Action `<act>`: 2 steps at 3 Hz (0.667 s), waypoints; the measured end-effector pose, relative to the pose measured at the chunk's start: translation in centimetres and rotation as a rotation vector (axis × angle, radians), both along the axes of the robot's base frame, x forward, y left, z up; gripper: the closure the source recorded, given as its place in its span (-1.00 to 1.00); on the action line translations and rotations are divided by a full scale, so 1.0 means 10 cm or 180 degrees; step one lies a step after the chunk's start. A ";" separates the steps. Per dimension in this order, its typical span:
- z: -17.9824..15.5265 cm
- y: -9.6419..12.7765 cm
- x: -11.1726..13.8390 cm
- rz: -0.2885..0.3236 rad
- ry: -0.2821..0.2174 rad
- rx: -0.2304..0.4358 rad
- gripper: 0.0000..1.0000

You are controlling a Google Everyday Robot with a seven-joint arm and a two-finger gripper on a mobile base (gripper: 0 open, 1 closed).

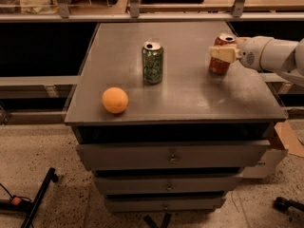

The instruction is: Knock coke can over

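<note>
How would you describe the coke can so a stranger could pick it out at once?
On the grey top of the drawer cabinet, look toward the far right. The coke can stands there, with the gripper at its upper part. It is red with a silver top, unlike the green can mid-table and the orange ball front left.

A grey metal drawer cabinet (137,156) stands on a speckled floor (38,148).

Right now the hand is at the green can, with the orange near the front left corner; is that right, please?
No: the camera view shows the hand at the coke can, not the green can; the orange is front left as said.
</note>
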State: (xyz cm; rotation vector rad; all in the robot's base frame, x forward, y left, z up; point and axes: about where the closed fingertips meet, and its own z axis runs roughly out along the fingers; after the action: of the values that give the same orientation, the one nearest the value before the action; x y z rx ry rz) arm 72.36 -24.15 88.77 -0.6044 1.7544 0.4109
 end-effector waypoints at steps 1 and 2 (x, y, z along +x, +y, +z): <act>0.01 0.02 -0.06 0.0080 -0.0042 0.0084 0.76; 0.28 -0.02 -0.11 0.0188 -0.0068 -0.0043 1.00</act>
State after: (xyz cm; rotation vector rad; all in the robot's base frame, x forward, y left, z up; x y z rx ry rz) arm 71.21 -24.37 91.55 -0.6691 1.7232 0.4324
